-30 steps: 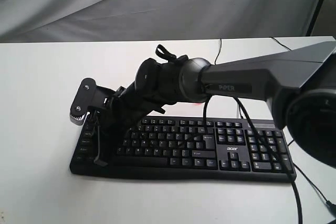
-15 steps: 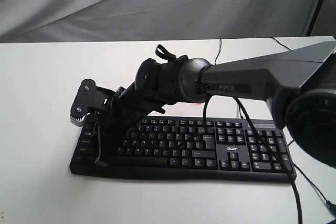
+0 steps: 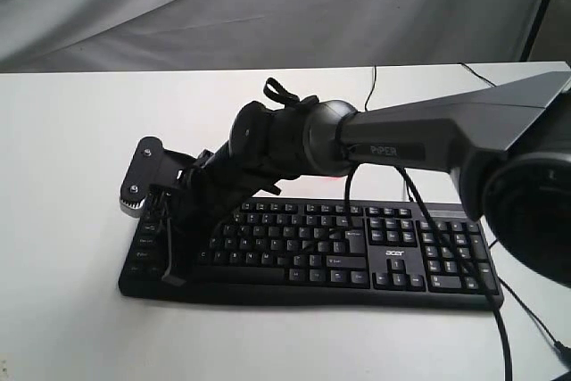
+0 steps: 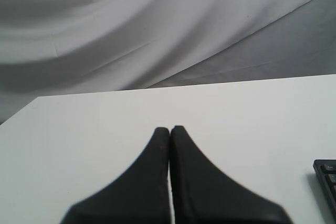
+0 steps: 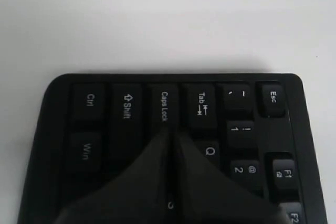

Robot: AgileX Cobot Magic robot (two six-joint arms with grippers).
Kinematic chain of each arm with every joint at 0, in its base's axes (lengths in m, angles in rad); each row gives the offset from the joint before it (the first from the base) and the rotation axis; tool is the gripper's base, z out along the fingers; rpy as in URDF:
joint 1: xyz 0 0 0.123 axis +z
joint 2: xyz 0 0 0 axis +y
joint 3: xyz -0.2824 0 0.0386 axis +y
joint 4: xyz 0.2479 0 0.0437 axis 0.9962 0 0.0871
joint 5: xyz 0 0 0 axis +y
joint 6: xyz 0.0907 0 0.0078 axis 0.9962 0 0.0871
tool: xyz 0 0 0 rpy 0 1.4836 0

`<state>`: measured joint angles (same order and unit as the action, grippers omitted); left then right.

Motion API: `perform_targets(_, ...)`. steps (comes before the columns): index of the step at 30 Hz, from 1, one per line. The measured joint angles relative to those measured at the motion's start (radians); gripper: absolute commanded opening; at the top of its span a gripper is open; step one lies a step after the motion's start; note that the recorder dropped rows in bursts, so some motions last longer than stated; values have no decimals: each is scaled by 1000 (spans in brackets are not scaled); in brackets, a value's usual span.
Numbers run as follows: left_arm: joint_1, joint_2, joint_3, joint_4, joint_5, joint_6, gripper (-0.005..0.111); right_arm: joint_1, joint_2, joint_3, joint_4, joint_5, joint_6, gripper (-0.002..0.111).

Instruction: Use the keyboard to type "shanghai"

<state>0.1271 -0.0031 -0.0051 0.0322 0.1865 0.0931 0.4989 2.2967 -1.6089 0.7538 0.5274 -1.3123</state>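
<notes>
the wide, flat, black plastic keyboard with white key legends (image 3: 357,252) lies at the near middle of the plain white bench (image 3: 71,131), its long side running left to right and the number pad at its right end. it looks rigid, light and low, so it is likely to skid on the smooth bench if pushed sideways. nothing here needs lifting. the place to meet it is the top of a single keycap, pressed straight down with a short, light stroke, since the keys are small and set close together and a slanted touch could catch a neighbour.

the dark right gripper (image 3: 169,272) reaches across to the left end of the keyboard. its two tapered fingers are clenched into one narrow tip and carry nothing. in the right wrist view that tip sits at the edge of the caps lock key (image 5: 164,106), over the start of the letter rows. whether it is pressing a key or hanging just above cannot be told.

the dark left gripper (image 4: 169,129) is also clenched and empty, over bare bench beside a corner of the keyboard.

farther back, a thin black cable (image 3: 372,76) runs to the far edge, before a grey cloth backdrop (image 3: 178,6).
</notes>
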Motion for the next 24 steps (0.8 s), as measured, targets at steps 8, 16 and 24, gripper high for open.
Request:
perform_targets(8,0,0,0,0,0,0,1,0,0,0,0,2,0,0)
perform_targets(16,0,0,0,0,0,0,1,0,0,0,-2,4,0,0)
perform_targets(24,0,0,0,0,0,0,1,0,-62,0,-23,37,4,0)
